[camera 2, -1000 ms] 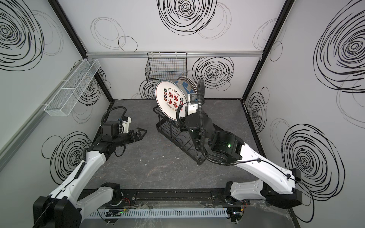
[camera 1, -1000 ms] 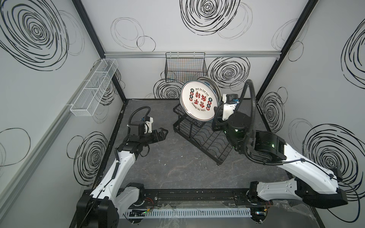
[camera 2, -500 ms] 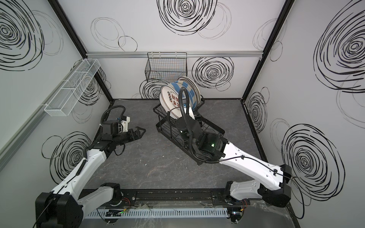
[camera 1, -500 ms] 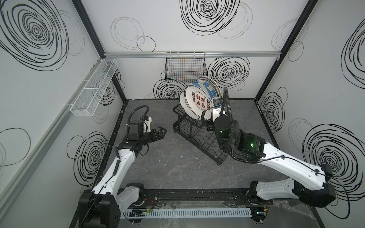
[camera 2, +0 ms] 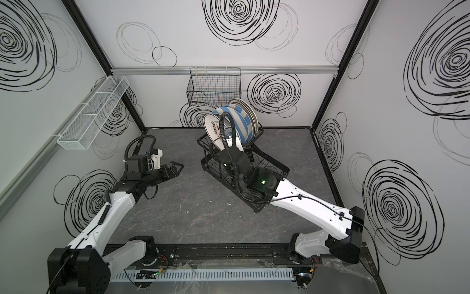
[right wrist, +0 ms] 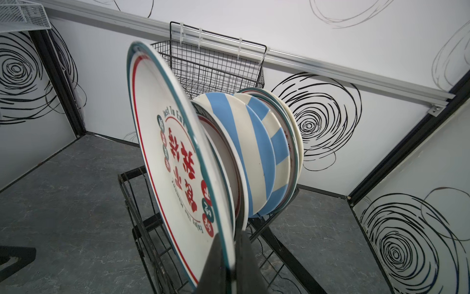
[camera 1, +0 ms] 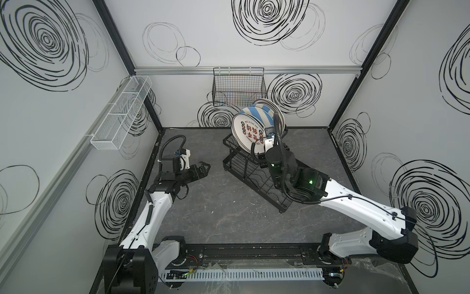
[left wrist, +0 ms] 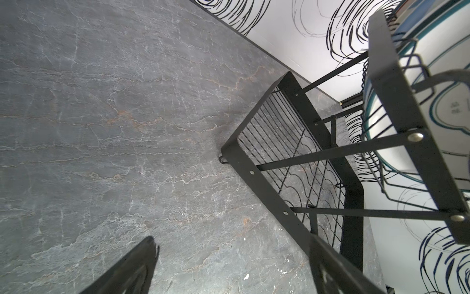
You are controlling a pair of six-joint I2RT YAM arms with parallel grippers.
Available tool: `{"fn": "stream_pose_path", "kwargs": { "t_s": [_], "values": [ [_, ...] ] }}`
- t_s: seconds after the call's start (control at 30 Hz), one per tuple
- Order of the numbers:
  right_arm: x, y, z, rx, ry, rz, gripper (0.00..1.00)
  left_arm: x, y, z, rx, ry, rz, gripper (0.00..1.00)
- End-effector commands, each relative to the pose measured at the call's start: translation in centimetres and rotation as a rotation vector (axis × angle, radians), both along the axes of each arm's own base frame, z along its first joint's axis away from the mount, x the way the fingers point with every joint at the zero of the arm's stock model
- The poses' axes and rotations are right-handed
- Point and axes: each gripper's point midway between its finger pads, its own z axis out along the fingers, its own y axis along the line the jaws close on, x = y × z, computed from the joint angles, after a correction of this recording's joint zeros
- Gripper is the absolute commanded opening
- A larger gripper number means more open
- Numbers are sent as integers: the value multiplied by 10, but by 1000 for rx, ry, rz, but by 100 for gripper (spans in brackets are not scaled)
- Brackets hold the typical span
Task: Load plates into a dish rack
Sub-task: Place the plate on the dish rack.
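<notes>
At the upper basket of the dish rack (camera 1: 244, 168), the right gripper (right wrist: 230, 257) is clenched on the rim of the red-character plate (right wrist: 167, 152). This plate stands on edge, first in the row, ahead of the blue-striped plates (right wrist: 256, 157). Left of the rack, the left gripper (camera 1: 205, 170) hangs over the grey table (camera 1: 216, 203), fingers spread and empty.

My right claw (right wrist: 230, 264), pinched on the rim of the round white plate with red characters and a teal edge (camera 1: 247, 133), has brought it lower, to the front of the row at the black wire dish rack (camera 1: 241, 165). That uncovers the blue-and-cream striped plate (camera 1: 260, 115) behind. My right arm (camera 1: 356, 203) has swung to the left.
</notes>
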Motion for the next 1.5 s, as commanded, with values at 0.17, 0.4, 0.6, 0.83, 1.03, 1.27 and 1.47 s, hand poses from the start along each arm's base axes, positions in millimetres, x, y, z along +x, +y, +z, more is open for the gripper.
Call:
{"fn": "stream_pose_path", "kwargs": {
  "t_s": [0.17,0.4,0.6,0.83,1.03,1.27,1.47],
  "values": [
    [11,-2,3,52,-25,-51,0,5,5,0,-4,-33,-15,96],
    [15,-3,-8,45,-6,-63,0,6,10,0,-6,-36,-7,96],
    [17,3,-19,34,18,-44,0,6,13,-2,-7,-32,-1,96],
    [25,11,-29,6,37,-38,0,4,20,-2,-9,-35,16,96],
    [33,19,-39,-26,66,-32,4,6,24,3,2,-48,24,96],
    [36,23,-35,-24,69,-21,23,6,35,3,41,-46,48,96],
    [31,15,-17,-6,52,-20,57,14,54,14,95,-67,140,96]
  ]
}}
